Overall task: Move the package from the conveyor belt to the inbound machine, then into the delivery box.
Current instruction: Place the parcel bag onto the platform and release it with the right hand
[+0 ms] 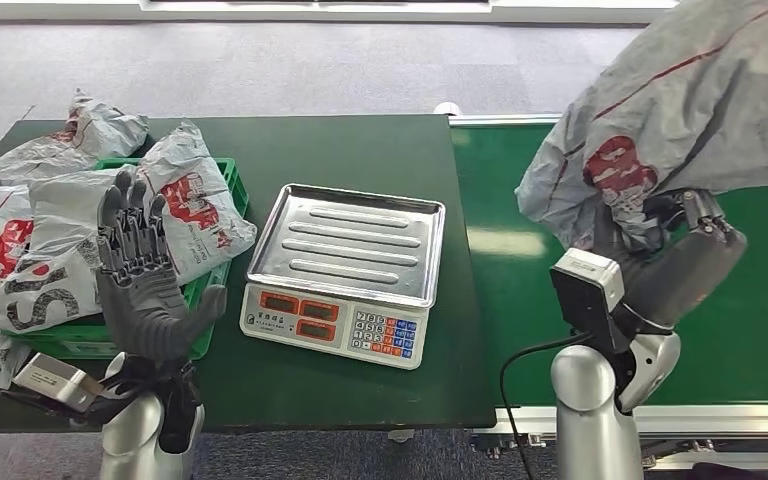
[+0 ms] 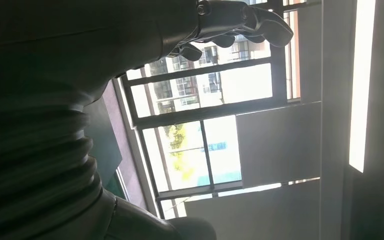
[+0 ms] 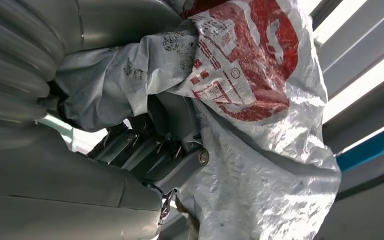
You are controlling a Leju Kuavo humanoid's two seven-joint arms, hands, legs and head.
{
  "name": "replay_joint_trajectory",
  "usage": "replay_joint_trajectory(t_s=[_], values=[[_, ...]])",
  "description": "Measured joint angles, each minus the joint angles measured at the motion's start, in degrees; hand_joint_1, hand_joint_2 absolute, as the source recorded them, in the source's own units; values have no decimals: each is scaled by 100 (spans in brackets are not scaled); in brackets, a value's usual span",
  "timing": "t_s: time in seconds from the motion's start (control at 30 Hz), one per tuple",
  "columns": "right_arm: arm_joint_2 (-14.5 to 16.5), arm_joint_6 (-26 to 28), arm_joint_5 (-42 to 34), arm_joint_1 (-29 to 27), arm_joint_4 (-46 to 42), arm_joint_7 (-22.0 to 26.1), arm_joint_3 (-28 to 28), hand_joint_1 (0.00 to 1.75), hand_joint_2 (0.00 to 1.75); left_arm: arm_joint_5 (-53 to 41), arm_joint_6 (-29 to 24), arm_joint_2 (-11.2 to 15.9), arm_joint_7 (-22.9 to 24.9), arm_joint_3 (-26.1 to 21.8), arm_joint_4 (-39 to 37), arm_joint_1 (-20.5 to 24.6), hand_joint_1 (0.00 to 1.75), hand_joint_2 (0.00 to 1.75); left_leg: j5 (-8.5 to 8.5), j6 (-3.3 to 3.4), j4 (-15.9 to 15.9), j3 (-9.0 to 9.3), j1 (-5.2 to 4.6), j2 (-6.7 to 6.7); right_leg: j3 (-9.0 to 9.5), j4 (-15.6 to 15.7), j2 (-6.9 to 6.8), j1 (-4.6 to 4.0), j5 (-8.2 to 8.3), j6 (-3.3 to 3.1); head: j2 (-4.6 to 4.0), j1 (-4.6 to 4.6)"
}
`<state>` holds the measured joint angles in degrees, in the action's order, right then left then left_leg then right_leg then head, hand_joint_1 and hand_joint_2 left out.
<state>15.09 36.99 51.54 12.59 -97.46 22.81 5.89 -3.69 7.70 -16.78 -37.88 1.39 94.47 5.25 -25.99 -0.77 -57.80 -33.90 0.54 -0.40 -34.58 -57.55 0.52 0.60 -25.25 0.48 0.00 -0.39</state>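
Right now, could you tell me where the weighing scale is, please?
In the head view, the weighing scale sits mid-table, between the green crate of packages on its left and the conveyor belt on its right.

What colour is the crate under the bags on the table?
Green; the crate shows best in the head view.

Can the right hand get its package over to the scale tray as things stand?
Probably yes: the right hand holds the package lifted above the belt, and the scale tray is bare.

silver arms, dark grey robot hand (image 1: 145,280), black cable
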Motion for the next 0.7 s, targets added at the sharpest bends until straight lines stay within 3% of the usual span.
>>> replay_joint_trajectory(t_s=[0.13, 0.23, 0.33, 0.47, 0.7], values=[[4, -326, 49, 144, 86, -68, -310, 175, 175, 54, -34, 3, -31, 51, -39, 15, 0, 175, 2, 0, 2, -18, 0, 0, 3, -3, -2, -2, 2, -2, 0, 2], [79, -758, 416, 738, 918, -320, -772, 175, 175, 172, -17, 5, -92, 167, -106, 76, 0, 175, -2, -6, 5, -37, 1, 35, -3, -6, 37, -3, 8, -8, 0, 1], [293, -506, 665, 1644, 2489, -695, -1411, 175, 175, 308, -16, 5, -149, 407, -226, 243, 0, 175, 24, -9, 6, -9, 2, 41, -20, -6, 45, -7, 26, -12, 0, 1], [465, -98, 272, 2430, 4029, -961, -2238, 175, 175, 438, -52, 7, -187, 653, -385, 395, 0, 175, 46, -17, 6, -18, 6, 0, -25, -9, 14, -11, 32, -12, 0, 0], [570, -34, 104, 2848, 5107, -1007, -2908, 175, 175, 508, -77, 18, -225, 766, -577, 602, 0, 175, 44, -16, 6, -26, 5, -2, -30, -9, 14, -9, 31, -11, 0, 1]])
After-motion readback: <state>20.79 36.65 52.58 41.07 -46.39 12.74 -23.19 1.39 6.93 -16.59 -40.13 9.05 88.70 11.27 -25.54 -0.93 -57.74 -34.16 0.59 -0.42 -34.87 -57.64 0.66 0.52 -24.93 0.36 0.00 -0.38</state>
